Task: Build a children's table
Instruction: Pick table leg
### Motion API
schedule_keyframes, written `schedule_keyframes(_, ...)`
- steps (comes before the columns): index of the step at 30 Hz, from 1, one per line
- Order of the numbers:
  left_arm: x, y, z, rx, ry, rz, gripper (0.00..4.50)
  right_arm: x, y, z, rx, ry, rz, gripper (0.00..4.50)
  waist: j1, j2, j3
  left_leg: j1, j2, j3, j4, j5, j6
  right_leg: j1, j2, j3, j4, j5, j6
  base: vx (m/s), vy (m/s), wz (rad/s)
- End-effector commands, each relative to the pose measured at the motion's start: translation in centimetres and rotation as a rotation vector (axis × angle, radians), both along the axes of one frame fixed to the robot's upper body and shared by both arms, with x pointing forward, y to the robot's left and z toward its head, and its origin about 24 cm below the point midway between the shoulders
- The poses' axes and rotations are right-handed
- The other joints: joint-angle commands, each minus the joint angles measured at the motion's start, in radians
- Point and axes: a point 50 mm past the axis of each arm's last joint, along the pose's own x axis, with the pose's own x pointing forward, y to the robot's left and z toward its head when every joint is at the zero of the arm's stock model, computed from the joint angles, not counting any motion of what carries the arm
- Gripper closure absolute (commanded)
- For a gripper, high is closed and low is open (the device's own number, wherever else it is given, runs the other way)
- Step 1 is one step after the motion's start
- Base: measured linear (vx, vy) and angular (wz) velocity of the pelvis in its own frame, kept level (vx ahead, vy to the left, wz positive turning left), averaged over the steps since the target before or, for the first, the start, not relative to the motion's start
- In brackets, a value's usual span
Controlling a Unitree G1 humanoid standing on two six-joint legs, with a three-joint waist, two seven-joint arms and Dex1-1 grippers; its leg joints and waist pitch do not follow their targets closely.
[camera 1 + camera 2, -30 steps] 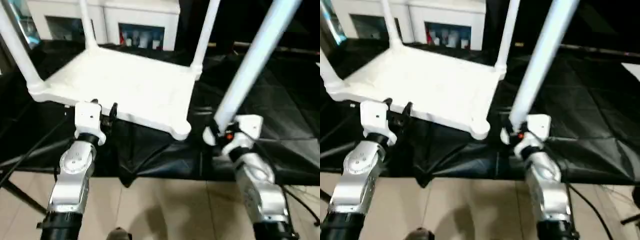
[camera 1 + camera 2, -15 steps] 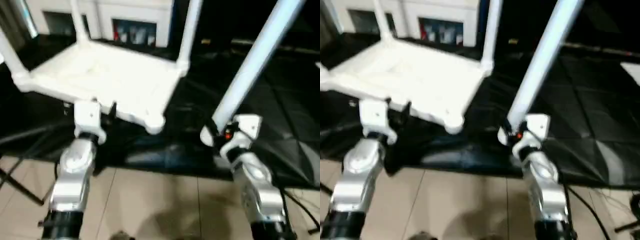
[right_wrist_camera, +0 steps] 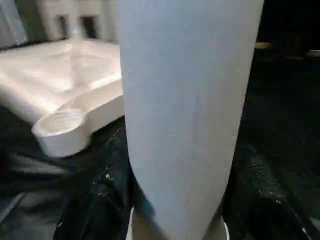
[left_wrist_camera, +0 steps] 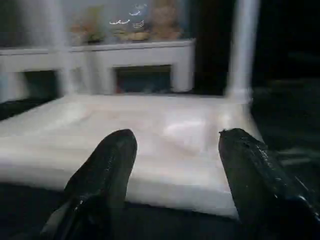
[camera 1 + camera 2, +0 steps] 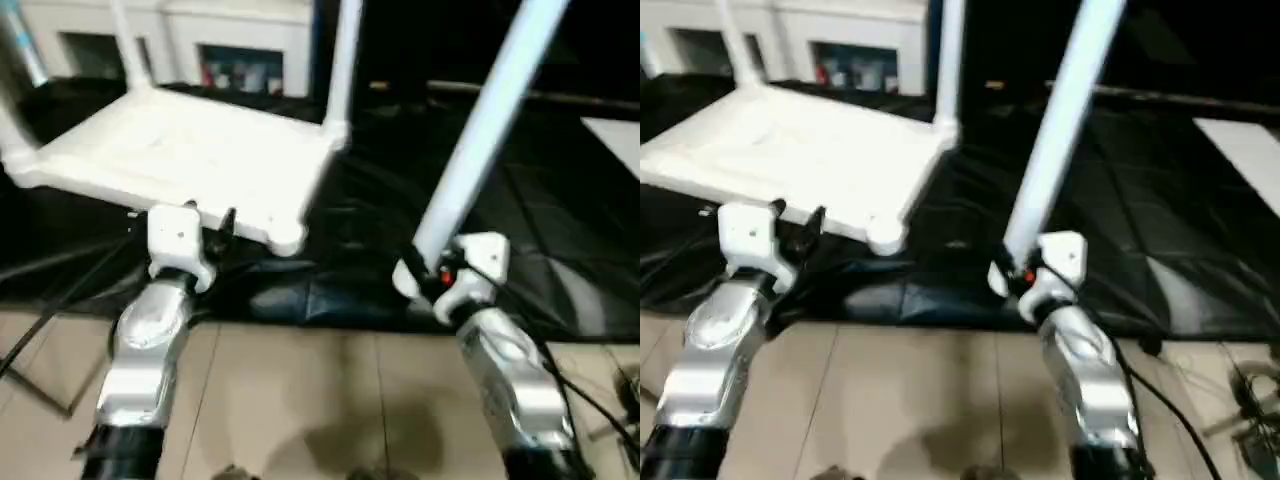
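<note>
Fingers of the right gripper (image 5: pixel 430 275) clench the thick end of the last leg (image 5: pixel 480 135), which leans up and away, ready for the empty corner socket (image 3: pixel 62 124) just beside it. The left gripper (image 4: pixel 172 165) is spread wide, probably to steady the upturned table top (image 5: pixel 170 150) just ahead.

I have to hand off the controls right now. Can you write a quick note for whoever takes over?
Left gripper: open, empty, at the near edge of the tabletop.
Right gripper: shut on the fourth leg, held tilted, off to the tabletop's right.
Tabletop lies underside up on the black sheet.
Done: at least two legs, such as the far right leg, stand in their sockets.
Left: seat the held leg in the empty near right socket.
</note>
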Motion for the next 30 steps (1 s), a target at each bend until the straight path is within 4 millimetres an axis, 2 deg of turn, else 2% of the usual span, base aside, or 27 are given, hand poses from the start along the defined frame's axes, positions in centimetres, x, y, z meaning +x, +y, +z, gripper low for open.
schedule_keyframes(1, 0.1, 0.27, 0.0, 0.003, 0.01, 0.008, 1.46, 0.17, 0.77, 0.61, 0.002, -0.028, 0.029, 2.59, 0.013, -0.008, -0.033, -0.069, 0.006, -0.044, 0.061, -0.011, 0.044, 0.073, -0.199, 0.125, -0.267, -0.878, -0.073, 0.184, -0.117, 0.58)
schedule_keyframes(2, 0.08, 0.26, -0.01, 0.003, 0.011, 0.008, 1.46, 0.15, 0.79, 0.64, 0.005, -0.032, 0.029, 2.59, 0.034, 0.012, -0.03, -0.051, 0.039, -0.045, 0.027, -0.033, 0.04, 0.068, -0.21, 0.106, -0.266, -0.786, -0.102, 0.125, 0.019, 0.48)
schedule_keyframes(3, 0.07, 0.28, -0.04, 0.005, 0.012, 0.01, 1.46, 0.13, 0.77, 0.56, 0.031, -0.018, 0.023, 2.59, 0.033, 0.039, -0.065, 0.048, 0.08, -0.022, -0.116, -0.018, 0.025, 0.041, -0.047, 0.037, -0.176, -0.252, -0.214, 0.064, 0.02, 0.61)
schedule_keyframes(4, 0.04, 0.27, -0.06, 0.005, 0.014, 0.011, 1.46, 0.1, 0.76, 0.48, 0.046, -0.008, 0.024, 2.59, 0.022, 0.046, -0.081, 0.102, 0.106, -0.061, -0.144, 0.066, 0.111, -0.002, 0.008, 0.012, -0.111, -0.039, -0.208, 0.064, 0.02, 0.61)
schedule_keyframes(5, 0.04, 0.27, -0.06, 0.005, 0.014, 0.011, 1.46, 0.1, 0.76, 0.48, 0.046, -0.008, 0.024, 2.59, -0.016, 0.065, -0.103, 0.222, 0.197, -0.14, -0.134, 0.242, 0.244, -0.123, 0.003, 0.014, -0.025, 0.043, -0.126, 0.102, 0.01, 0.41)
schedule_keyframes(6, 0.01, 0.27, -0.08, 0.005, 0.015, 0.012, 1.46, 0.07, 0.76, 0.46, 0.046, -0.007, 0.027, 2.59, -0.018, 0.066, -0.103, 0.214, 0.205, -0.148, -0.127, 0.353, 0.324, -0.133, -0.003, 0.016, -0.003, 0.04, -0.069, 0.118, 0.02, 0.14)
schedule_keyframes(7, -0.03, 0.25, -0.08, 0.004, 0.016, 0.009, 1.46, 0.03, 0.76, 0.47, 0.042, -0.009, 0.032, 2.59, -0.006, 0.063, -0.094, 0.175, 0.192, -0.122, -0.125, 0.521, 0.422, -0.158, -0.011, 0.021, 0.02, 0.075, 0.023, 0.118, 0.02, 0.14)
schedule_keyframes(8, -0.06, 0.24, -0.09, 0.004, 0.017, 0.007, 1.46, 0.02, 0.76, 0.47, 0.042, -0.008, 0.033, 2.59, -0.001, 0.051, -0.096, 0.155, 0.177, -0.098, -0.123, 0.587, 0.441, -0.162, -0.012, 0.028, 0.011, 0.13, 0.045, 0.095, 0.011, 0.03)
schedule_keyframes(9, -0.09, 0.22, -0.09, 0.004, 0.018, 0.005, 1.46, 0.02, 0.74, 0.48, 0.041, -0.007, 0.033, 2.59, 0.004, 0.004, -0.099, 0.102, 0.07, -0.015, -0.073, 0.563, 0.351, -0.136, -0.044, 0.075, -0.108, 0.362, -0.011, 0.0, 0.0, 0.0)
schedule_keyframes(10, -0.12, 0.2, -0.1, 0.004, 0.018, 0.004, 1.46, 0.04, 0.71, 0.46, 0.039, -0.006, 0.032, 2.59, 0.007, -0.025, -0.094, 0.068, 0.025, 0.012, -0.083, 0.363, 0.279, -0.089, -0.051, 0.096, -0.131, 0.338, -0.008, 0.0, 0.0, 0.0)
schedule_keyframes(11, -0.14, 0.18, -0.12, 0.003, 0.018, 0.002, 1.46, 0.06, 0.66, 0.45, 0.04, -0.005, 0.027, 2.59, 0.038, -0.023, -0.081, 0.038, 0.016, 0.02, -0.083, 0.054, 0.175, -0.036, -0.122, 0.155, -0.169, 0.157, -0.161, 0.0, 0.0, 0.0)
schedule_keyframes(12, -0.16, 0.16, -0.14, 0.003, 0.019, 0.002, 1.46, 0.07, 0.61, 0.44, 0.04, -0.005, 0.023, 2.59, 0.046, -0.018, -0.084, 0.015, 0.044, 0.002, -0.096, -0.007, 0.103, 0.009, -0.13, 0.153, -0.167, 0.067, -0.255, 0.053, -0.047, 0.04)
schedule_keyframes(13, -0.16, 0.14, -0.16, 0.003, 0.019, 0.001, 1.46, 0.1, 0.5, 0.43, 0.039, -0.006, 0.012, 2.59, 0.042, -0.018, -0.084, 0.012, 0.048, 0.006, -0.11, 0.004, 0.079, 0.011, -0.109, 0.142, -0.159, 0.078, -0.281, 0.053, -0.047, 0.04)
schedule_keyframes(14, -0.15, 0.12, -0.17, 0.003, 0.02, -0.001, 1.46, 0.13, 0.43, 0.45, 0.038, -0.009, 0.007, 2.59, 0.026, -0.004, -0.078, 0.033, 0.057, 0.014, -0.145, -0.01, 0.056, -0.007, -0.06, 0.105, -0.147, 0.087, -0.307, 0.0, 0.0, 0.0)
schedule_keyframes(15, -0.13, 0.08, -0.17, 0.004, 0.021, -0.004, 1.46, 0.16, 0.4, 0.46, 0.036, -0.01, 0.006, 2.59, 0.008, 0.011, -0.074, 0.059, 0.063, 0.018, -0.165, -0.095, 0.057, -0.017, -0.035, 0.082, -0.148, 0.031, -0.327, 0.0, 0.0, 0.0)
schedule_keyframes(16, -0.11, 0.02, -0.18, 0.003, 0.023, -0.01, 1.46, 0.16, 0.41, 0.47, 0.035, -0.01, 0.007, 2.59, -0.006, 0.018, -0.071, 0.08, 0.072, 0.021, -0.175, -0.179, 0.063, -0.024, -0.03, 0.068, -0.155, -0.024, -0.344, 0.0, 0.0, 0.0)
schedule_keyframes(17, -0.08, -0.04, -0.2, 0.004, 0.024, -0.016, 1.46, 0.17, 0.4, 0.48, 0.036, -0.01, 0.006, 2.59, -0.012, 0.02, -0.07, 0.091, 0.076, 0.023, -0.178, -0.21, 0.063, -0.029, -0.03, 0.062, -0.159, -0.034, -0.352, 0.0, 0.0, 0.0)
schedule_keyframes(18, -0.06, -0.08, -0.21, 0.005, 0.026, -0.019, 1.46, 0.18, 0.38, 0.49, 0.037, -0.011, 0.004, 2.59, -0.022, 0.014, -0.071, 0.094, 0.075, 0.029, -0.176, -0.218, 0.067, -0.02, -0.033, 0.064, -0.16, -0.005, -0.368, 0.0, 0.0, 0.0)
schedule_keyframes(20, 0.0, -0.18, -0.21, 0.003, 0.027, -0.026, 1.46, 0.19, 0.31, 0.5, 0.036, -0.013, 0.0, 2.59, -0.015, 0.013, -0.072, 0.082, 0.068, 0.037, -0.17, -0.176, 0.068, 0.001, -0.046, 0.078, -0.166, 0.001, -0.371, 0.0, 0.0, 0.0)
schedule_keyframes(21, 0.03, -0.22, -0.2, 0.002, 0.027, -0.031, 1.46, 0.19, 0.28, 0.51, 0.039, -0.014, -0.005, 2.59, -0.013, 0.011, -0.08, 0.07, 0.063, 0.037, -0.164, -0.097, 0.075, 0.018, -0.049, 0.083, -0.163, 0.053, -0.37, 0.0, 0.0, 0.0)
schedule_keyframes(22, 0.06, -0.26, -0.18, 0.001, 0.026, -0.034, 1.46, 0.2, 0.24, 0.51, 0.041, -0.014, -0.01, 2.59, -0.012, 0.014, -0.084, 0.065, 0.061, 0.035, -0.16, -0.035, 0.083, 0.018, -0.049, 0.084, -0.154, 0.109, -0.366, 0.0, 0.0, 0.0)
schedule_keyframes(23, 0.08, -0.29, -0.17, 0.0, 0.025, -0.036, 1.46, 0.21, 0.2, 0.51, 0.042, -0.014, -0.013, 2.59, -0.014, 0.013, -0.088, 0.071, 0.061, 0.032, -0.157, 0.036, 0.101, 0.012, -0.042, 0.078, -0.141, 0.188, -0.37, 0.0, 0.0, 0.0)
schedule_keyframes(25, 0.1, -0.31, -0.14, -0.004, 0.025, -0.039, 1.46, 0.21, 0.18, 0.53, 0.043, -0.014, -0.015, 2.59, -0.019, 0.012, -0.088, 0.074, 0.06, 0.03, -0.154, 0.072, 0.137, 0.01, -0.039, 0.07, -0.138, 0.21, -0.378, 0.0, 0.0, 0.0)
schedule_keyframes(26, 0.1, -0.31, -0.14, -0.004, 0.025, -0.039, 1.46, 0.21, 0.18, 0.53, 0.043, -0.014, -0.015, 2.59, -0.02, 0.013, -0.088, 0.076, 0.06, 0.03, -0.156, 0.061, 0.147, 0.011, -0.038, 0.068, -0.138, 0.191, -0.383, 0.0, 0.0, 0.0)
schedule_keyframes(27, 0.11, -0.32, -0.12, -0.005, 0.025, -0.041, 1.46, 0.21, 0.15, 0.54, 0.045, -0.014, -0.016, 2.59, -0.023, 0.014, -0.087, 0.075, 0.059, 0.031, -0.156, 0.023, 0.166, 0.019, -0.039, 0.066, -0.147, 0.124, -0.394, 0.0, 0.0, 0.0)
schedule_keyframes(28, 0.15, -0.3, -0.1, -0.008, 0.026, -0.041, 1.46, 0.22, 0.13, 0.57, 0.047, -0.015, -0.017, 2.59, -0.024, 0.014, -0.084, 0.08, 0.059, 0.035, -0.161, -0.041, 0.161, 0.026, -0.036, 0.064, -0.158, 0.044, -0.398, 0.0, 0.0, 0.0)
schedule_keyframes(30, 0.18, -0.24, -0.08, -0.01, 0.026, -0.041, 1.46, 0.21, 0.15, 0.6, 0.047, -0.016, -0.018, 2.59, -0.022, 0.014, -0.083, 0.077, 0.056, 0.037, -0.161, -0.072, 0.151, 0.035, -0.037, 0.066, -0.168, -0.008, -0.399, 0.0, 0.0, 0.0)
